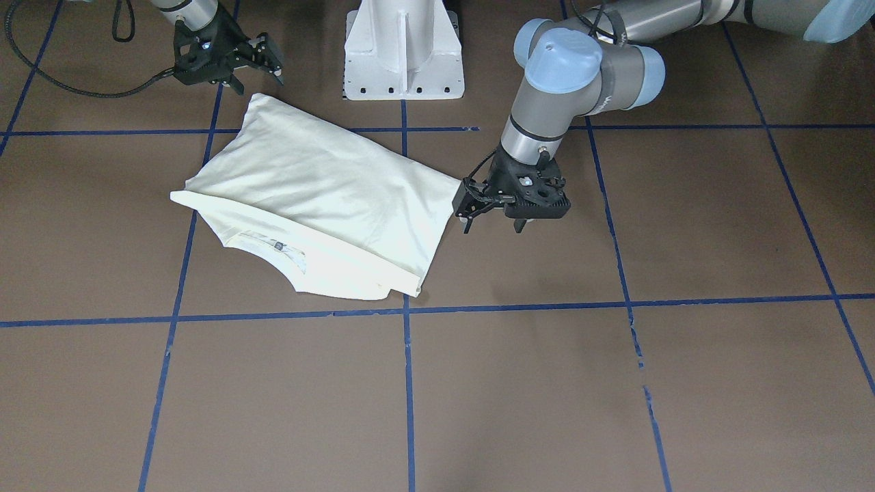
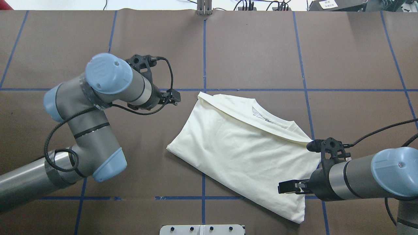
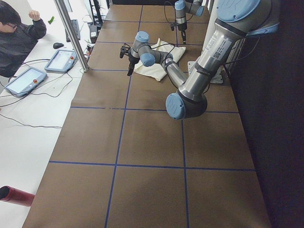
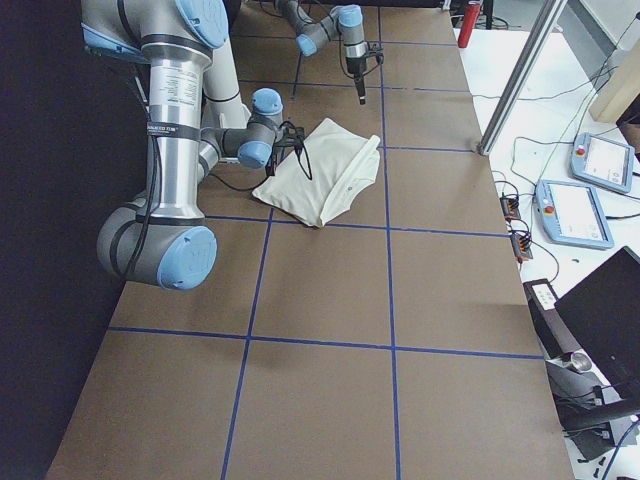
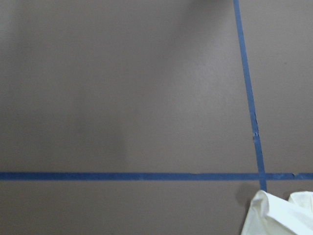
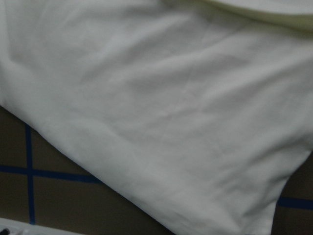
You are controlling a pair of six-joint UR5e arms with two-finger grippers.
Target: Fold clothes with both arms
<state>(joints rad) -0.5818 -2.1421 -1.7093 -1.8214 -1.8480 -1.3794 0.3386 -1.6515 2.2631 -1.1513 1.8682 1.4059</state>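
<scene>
Fingers [image 1: 467, 222] of your left gripper [image 1: 492, 220]: spread, nothing between them, tips pointing down at the table [image 1: 683, 239]. It sits just right of centre in the front view, just beside the right-hand corner of the shirt [image 1: 321, 198]. Neither tip touches the cloth. Its wrist camera gives you bare brown table, a crossing of blue tape [image 5: 146, 176], and a puckered bit of shirt in the lower right corner of the frame.

Your right gripper [image 1: 256, 74]: fingers also spread and empty. Upper left of the front view, close by the shirt's top corner. In the overhead view it lies over the shirt's lower right edge. It has no contact with the cloth. Its wrist camera is filled with cream cloth, with tape at the lower left.

Shirt: folded, lying flat and slanted, plain cream side up. The neckline [image 1: 273, 246] with its label shows along the lower left edge in the front view. It lies left of centre there, below the white base [image 1: 403, 48], with its right end across a vertical tape line. In the overhead view it is right of centre, between the two grippers.

The left arm [image 1: 588, 68] enters from the upper right of the front view, and the right arm [image 1: 191, 10] from the upper left.
</scene>
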